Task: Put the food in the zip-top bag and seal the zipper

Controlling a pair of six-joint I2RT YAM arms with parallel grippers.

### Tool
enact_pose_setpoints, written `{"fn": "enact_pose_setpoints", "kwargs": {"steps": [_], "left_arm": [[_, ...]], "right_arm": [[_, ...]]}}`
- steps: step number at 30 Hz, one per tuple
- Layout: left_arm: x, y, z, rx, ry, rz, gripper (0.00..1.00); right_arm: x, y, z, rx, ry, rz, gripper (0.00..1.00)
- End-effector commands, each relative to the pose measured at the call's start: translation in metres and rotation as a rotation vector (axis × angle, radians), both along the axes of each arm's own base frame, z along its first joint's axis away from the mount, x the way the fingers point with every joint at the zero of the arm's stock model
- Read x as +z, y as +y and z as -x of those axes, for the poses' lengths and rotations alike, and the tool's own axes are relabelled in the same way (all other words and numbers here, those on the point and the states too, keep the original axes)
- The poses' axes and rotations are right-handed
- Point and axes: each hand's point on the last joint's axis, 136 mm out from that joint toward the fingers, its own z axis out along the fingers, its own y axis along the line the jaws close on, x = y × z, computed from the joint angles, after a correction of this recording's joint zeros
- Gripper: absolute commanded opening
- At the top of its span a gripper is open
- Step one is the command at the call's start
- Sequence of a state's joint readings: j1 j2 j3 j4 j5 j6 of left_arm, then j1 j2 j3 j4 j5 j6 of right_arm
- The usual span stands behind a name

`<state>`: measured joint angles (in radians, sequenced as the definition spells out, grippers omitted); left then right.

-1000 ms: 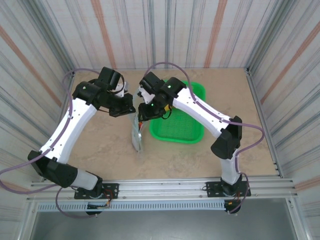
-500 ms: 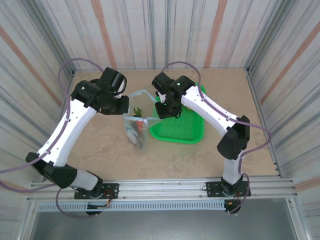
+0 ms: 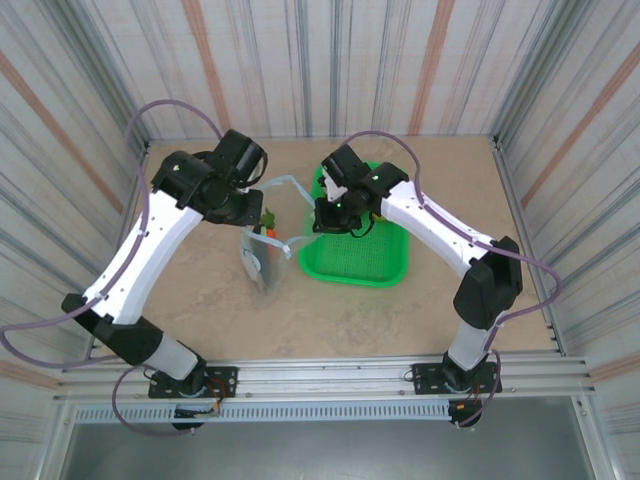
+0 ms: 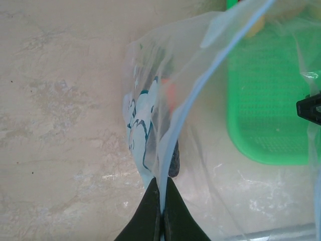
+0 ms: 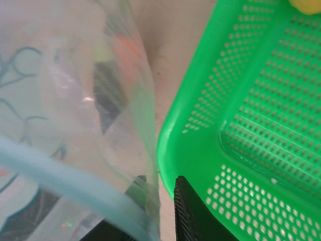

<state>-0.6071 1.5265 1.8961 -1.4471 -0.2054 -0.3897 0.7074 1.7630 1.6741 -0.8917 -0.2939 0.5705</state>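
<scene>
The clear zip-top bag point(image 3: 260, 265) with blue print hangs between both arms, left of the basket. My left gripper point(image 3: 262, 208) is shut on its light-blue zipper strip point(image 4: 200, 80), seen pinched between the black jaws point(image 4: 162, 201). Inside the bag point(image 4: 145, 115) lie a dark elongated vegetable point(image 4: 173, 159) and an orange piece point(image 4: 170, 93). My right gripper point(image 3: 318, 218) hovers at the basket's left rim; its fingers point(image 5: 193, 216) stand slightly apart with the bag's film point(image 5: 65, 100) and zipper point(image 5: 60, 181) beside and between them. A yellow piece point(image 5: 306, 5) lies in the basket.
The green mesh basket point(image 3: 385, 262) sits right of the bag, its rim point(image 5: 200, 150) close under my right fingers. Corrugated walls enclose the beige table point(image 3: 200, 310) on three sides. The right gripper's tip point(image 4: 308, 108) shows over the basket in the left wrist view.
My right gripper has drawn away to the right, over the basket's left rim. The bag's mouth has spread from a narrow fold into a wide loop. The left gripper shifted slightly left.
</scene>
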Motion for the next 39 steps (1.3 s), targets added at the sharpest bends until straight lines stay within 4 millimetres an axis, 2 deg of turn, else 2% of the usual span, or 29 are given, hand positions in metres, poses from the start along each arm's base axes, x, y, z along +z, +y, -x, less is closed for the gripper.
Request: {"fn": "enact_pose_setpoints", "kwargs": {"steps": [1,4,7,11,14,16,19,21,24,27,29,34,39], "left_arm": [[-0.009,0.001,-0.006,0.037,0.004,-0.048,0.00],[-0.017,-0.009,-0.016,0.076,-0.001,0.003,0.00],[-0.029,-0.031,-0.023,0.077,0.017,0.126,0.00],[-0.049,-0.059,-0.031,0.098,0.090,0.310,0.00],[-0.053,-0.069,-0.036,0.099,0.100,0.380,0.00],[-0.052,-0.070,-0.039,0.104,0.098,0.401,0.00],[-0.052,-0.072,-0.041,0.111,0.110,0.452,0.00],[-0.053,-0.073,-0.041,0.115,0.118,0.491,0.00],[-0.054,-0.071,-0.040,0.127,0.125,0.516,0.00],[-0.057,-0.070,-0.038,0.132,0.127,0.531,0.00],[-0.056,-0.070,-0.036,0.130,0.130,0.544,0.00],[-0.047,-0.071,-0.032,0.120,0.113,0.585,0.00],[-0.039,-0.065,-0.027,0.122,0.098,0.612,0.00]], "right_arm": [[-0.014,0.010,-0.004,-0.005,0.019,-0.032,0.21],[-0.024,0.000,-0.011,-0.021,0.035,0.012,0.23],[-0.014,-0.005,-0.015,-0.013,0.023,-0.003,0.33],[0.027,0.001,-0.018,0.034,-0.059,-0.070,0.45],[0.063,-0.001,-0.022,0.033,-0.158,-0.118,0.50],[0.085,-0.014,-0.027,-0.012,-0.240,-0.113,0.51],[0.094,-0.043,-0.039,-0.117,-0.301,-0.065,0.51],[0.084,-0.071,-0.049,-0.189,-0.321,0.021,0.51],[0.049,-0.112,-0.067,-0.282,-0.290,0.164,0.51],[0.010,-0.144,-0.087,-0.345,-0.250,0.277,0.53],[-0.010,-0.157,-0.100,-0.385,-0.215,0.323,0.56],[-0.039,-0.173,-0.133,-0.408,-0.223,0.477,0.70],[-0.061,-0.178,-0.157,-0.394,-0.193,0.568,0.71]]}}
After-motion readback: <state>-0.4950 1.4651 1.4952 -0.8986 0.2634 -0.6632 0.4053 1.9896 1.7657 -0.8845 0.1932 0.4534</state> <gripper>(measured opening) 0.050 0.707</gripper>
